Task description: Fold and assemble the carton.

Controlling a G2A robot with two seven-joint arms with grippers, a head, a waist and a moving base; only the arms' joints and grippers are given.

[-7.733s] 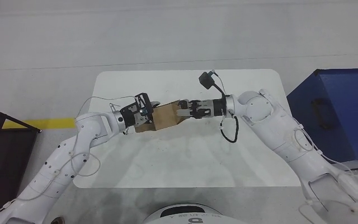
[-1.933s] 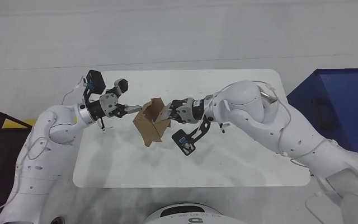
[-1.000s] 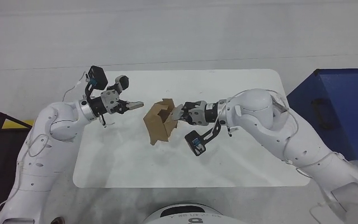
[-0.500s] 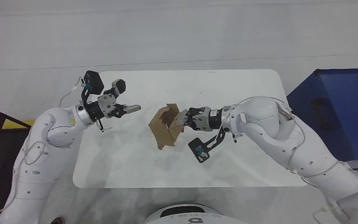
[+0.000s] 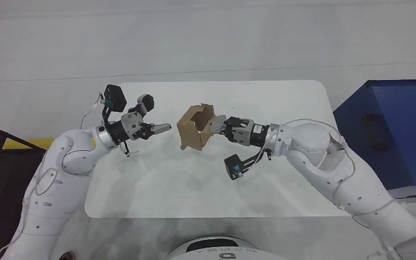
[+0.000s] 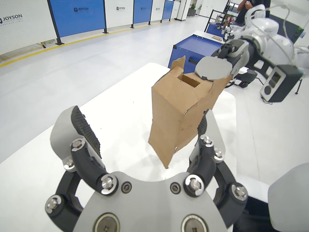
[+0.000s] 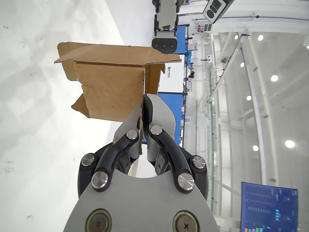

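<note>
Top view: one carton (image 5: 197,127), brown and part-erected with its flaps loose, is held over the white desk (image 5: 273,188), near the middle and toward the far edge. The right gripper (image 5: 220,123) has it by the side facing that arm. The left gripper (image 5: 156,116) stands near the opposite side, apart from it with a visible gap. The carton thus lies between the two grippers, directly ahead of the left one, which is the free gripper and faces the unheld end. Left wrist view: the left fingers (image 6: 83,126) are spread wide and hold nothing. The carton hangs ahead of them, toward the right side of their gap, its pointed lower corner nearest them and its open, flapped end on the far side, where a pad of the other gripper presses on a panel. The long axis is judged to run away from the left fingers toward the right gripper, tilted upward; the lower corner appears clear of the desk. Right wrist view: the right fingers (image 7: 164,114) are closed tight on the edge of a single carton wall, the body of the carton projecting beyond them with flaps splayed at its far end. Judgement: the coming move turns on the left gripper advancing straight along that axis onto the near end. Count: one carton, two grippers, one desk
</note>
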